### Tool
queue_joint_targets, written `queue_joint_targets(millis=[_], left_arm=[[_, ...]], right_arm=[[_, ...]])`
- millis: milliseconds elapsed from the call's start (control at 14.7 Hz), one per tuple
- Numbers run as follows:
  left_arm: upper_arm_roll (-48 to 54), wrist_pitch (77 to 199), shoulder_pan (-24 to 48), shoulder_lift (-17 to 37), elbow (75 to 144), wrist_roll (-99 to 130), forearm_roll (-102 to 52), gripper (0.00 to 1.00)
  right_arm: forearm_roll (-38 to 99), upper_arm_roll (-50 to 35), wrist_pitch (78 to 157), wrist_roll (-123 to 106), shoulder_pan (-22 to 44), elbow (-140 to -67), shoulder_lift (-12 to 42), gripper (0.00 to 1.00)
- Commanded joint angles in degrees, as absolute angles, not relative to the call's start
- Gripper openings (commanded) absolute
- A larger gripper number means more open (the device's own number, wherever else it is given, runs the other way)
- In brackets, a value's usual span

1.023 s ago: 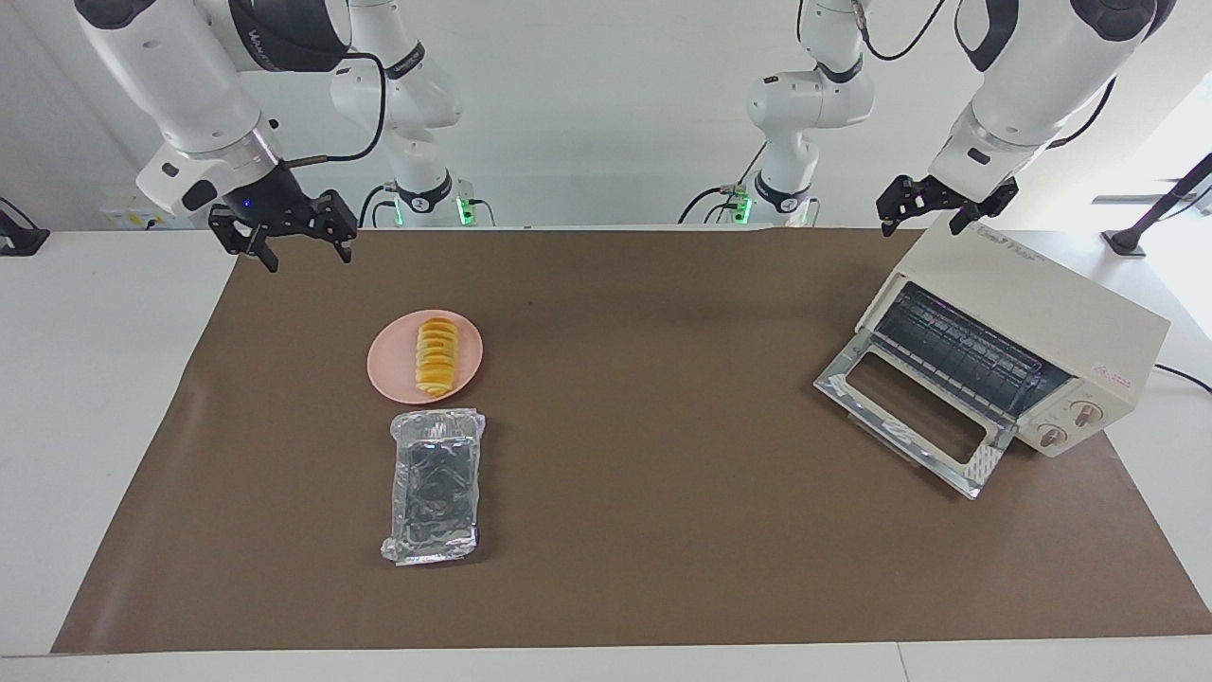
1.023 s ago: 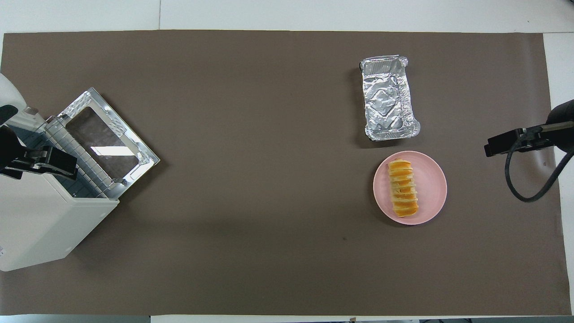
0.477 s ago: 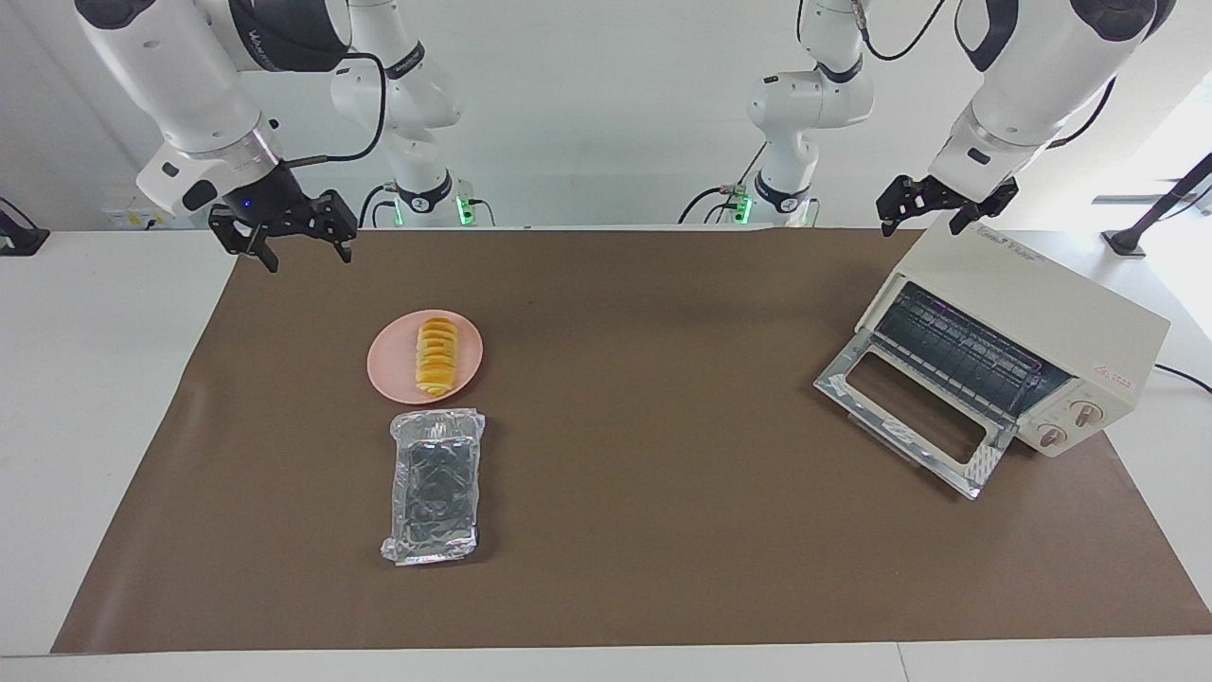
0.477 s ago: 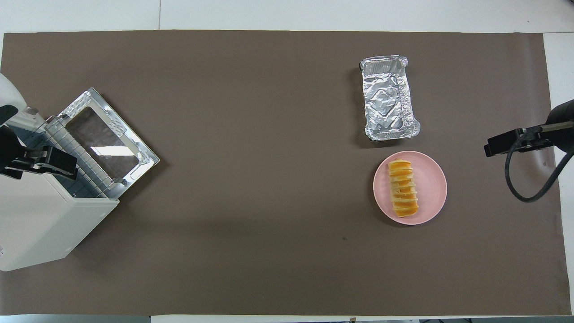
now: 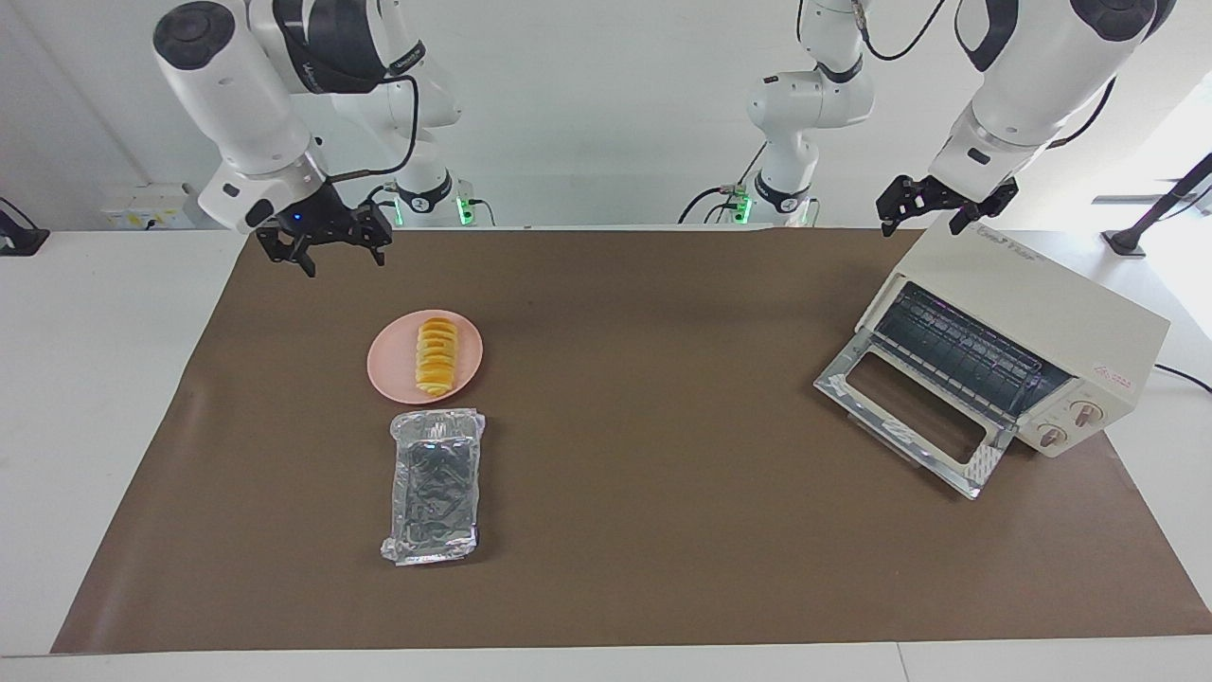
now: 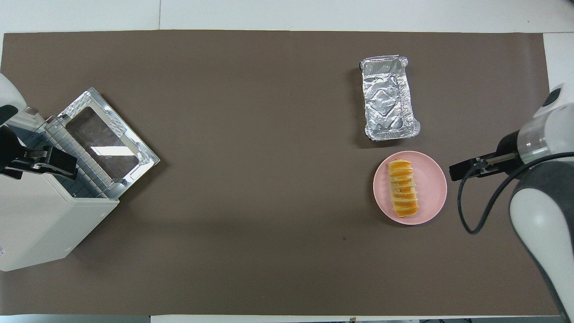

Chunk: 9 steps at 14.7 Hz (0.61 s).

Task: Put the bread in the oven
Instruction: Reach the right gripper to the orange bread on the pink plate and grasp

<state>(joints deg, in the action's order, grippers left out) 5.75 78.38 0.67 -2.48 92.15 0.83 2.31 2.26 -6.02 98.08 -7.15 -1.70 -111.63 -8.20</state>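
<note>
A: Brown paper covers the table (image 5: 663, 530). Facing view?
B: Small ridged golden-yellow loaf (image 5: 436, 357) lies on a round pink plate (image 5: 390, 369), long axis running toward the robots. Right gripper (image 5: 325, 248), fingers apart, hangs above the paper beside it, nearest arm. Left gripper (image 5: 933, 210) waits over the boxy cream-white toaster oven (image 5: 1032, 322), door down.
A: Overhead?
B: Loaf (image 6: 402, 187), then crinkled foil tray (image 6: 389, 104) farther out; open paper toward the oven (image 6: 40, 220)

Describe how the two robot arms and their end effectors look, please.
Both arms have glossy white rounded shells with dark grey joint sections and black cables looping along them. Each carries a black two-finger end effector: the right end effector shows a small blue light on its body, the left end effector does not.
</note>
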Motion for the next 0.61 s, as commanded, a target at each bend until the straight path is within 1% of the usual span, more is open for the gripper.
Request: queue_joint_targets(millis=[0, 205, 409, 545], left_arm=[[6.24, 79.8, -0.35, -4.48, 94.57, 0.35, 1.14, 1.0], [6.24, 79.72, -0.35, -4.48, 94.57, 0.26, 1.14, 1.0], [6.24, 79.8, -0.35, -4.48, 94.57, 0.26, 1.14, 1.0], [6.24, 79.8, -0.35, -4.48, 94.57, 0.26, 1.23, 1.0]], right_arm=[[2.99, -6.06, 105.02, -6.24, 0.09, -121.89, -11.87, 1.0], [2.99, -6.06, 110.9, -7.64, 0.17, -125.58, -8.36, 1.0], [2.99, -6.06, 119.59, -10.54, 1.58, -132.26, -8.0, 1.0], [2.9, -6.06, 123.91, -13.43, 1.67, -134.03, -6.6, 1.0]])
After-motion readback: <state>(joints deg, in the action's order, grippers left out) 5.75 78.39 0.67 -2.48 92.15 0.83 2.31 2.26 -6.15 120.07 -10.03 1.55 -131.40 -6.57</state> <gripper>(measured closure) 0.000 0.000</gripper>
